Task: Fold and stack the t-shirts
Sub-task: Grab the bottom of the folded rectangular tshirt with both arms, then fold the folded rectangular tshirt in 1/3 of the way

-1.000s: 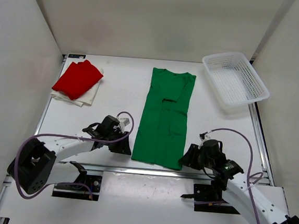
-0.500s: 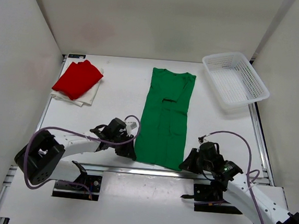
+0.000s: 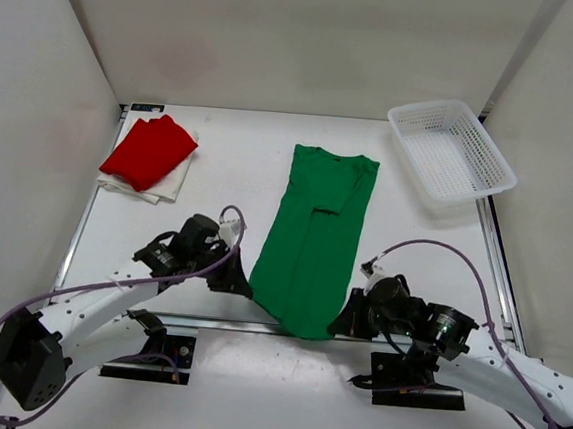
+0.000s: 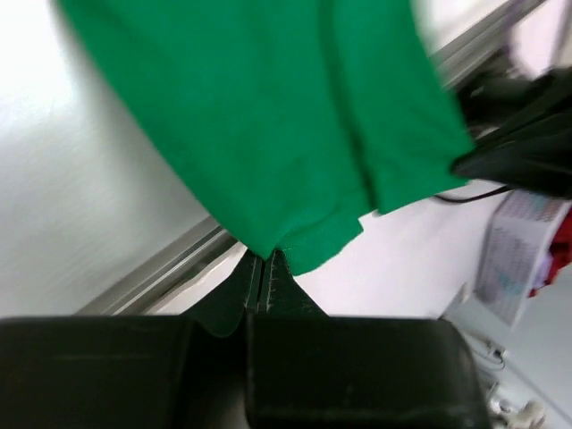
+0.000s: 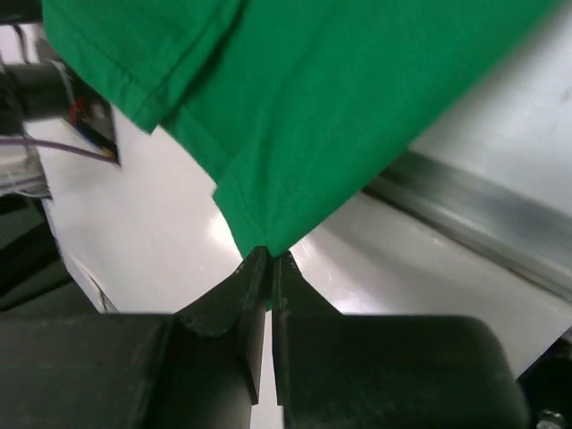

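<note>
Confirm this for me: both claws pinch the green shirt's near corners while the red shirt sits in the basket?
Not quite. The top view shows the red shirt lying on the white shirt at the far left, not in the basket. The rest holds.

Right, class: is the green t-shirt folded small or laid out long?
Long: the green t-shirt lies stretched lengthwise, left gripper and right gripper pinching its near corners.
</note>
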